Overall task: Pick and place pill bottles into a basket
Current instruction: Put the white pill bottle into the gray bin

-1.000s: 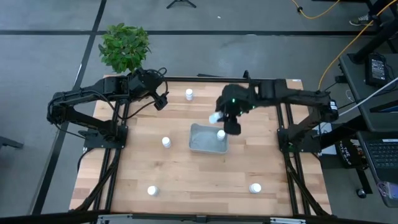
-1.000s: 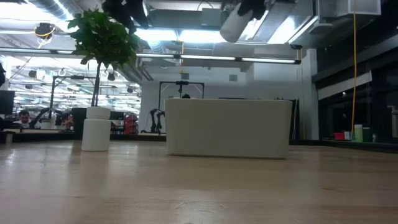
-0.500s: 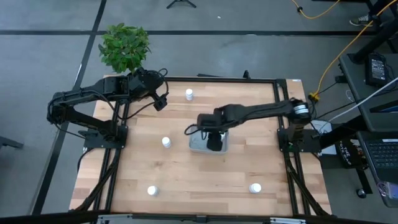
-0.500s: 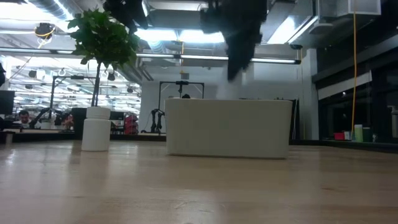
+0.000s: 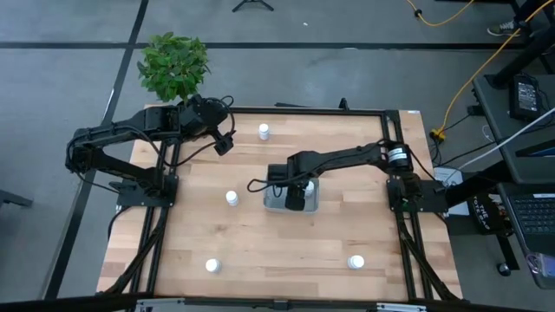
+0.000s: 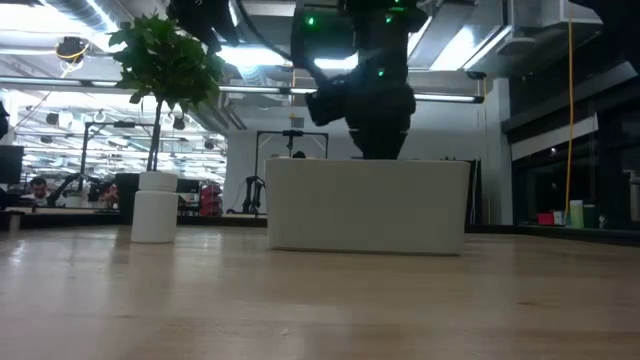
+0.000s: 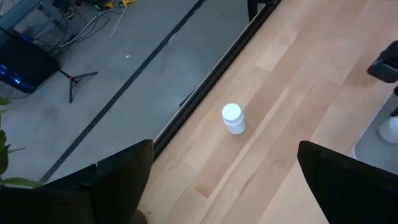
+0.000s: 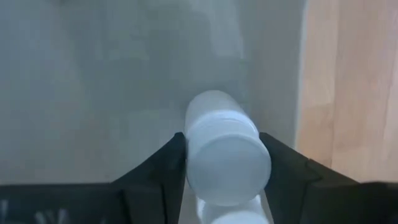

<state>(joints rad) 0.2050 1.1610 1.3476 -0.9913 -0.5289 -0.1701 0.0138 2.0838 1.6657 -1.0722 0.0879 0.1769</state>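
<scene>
My right gripper (image 5: 296, 198) reaches down into the pale grey-blue basket (image 5: 276, 204) at mid-table and is shut on a white pill bottle (image 8: 222, 146). In the low view it (image 6: 375, 120) dips behind the basket's wall (image 6: 365, 205). Another bottle (image 5: 309, 184) stands in the basket's far right corner. Loose bottles stand on the table at the far side (image 5: 264, 131), left of the basket (image 5: 231, 198), near left (image 5: 212, 266) and near right (image 5: 355, 262). My left gripper (image 5: 224, 143) waits open at the far left, above the table. My right gripper pinches the bottle by its sides (image 8: 189, 140) between its two fingers (image 8: 155, 177). The fingers point down into the basket. The bottle's round end (image 8: 229, 168) faces the wrist camera. I cannot tell whether the bottle touches the basket's floor.
A potted plant (image 5: 173, 65) stands beyond the table's far left corner. The left wrist view shows the far bottle (image 7: 233, 118) upright on the wood near the table's far edge. There is bare wood between the basket and the near edge.
My right gripper has carried the bottle from above the basket's far edge toward the near edge and down into the basket. In the low view the bottle, first high up, is now hidden behind the basket's wall.
</scene>
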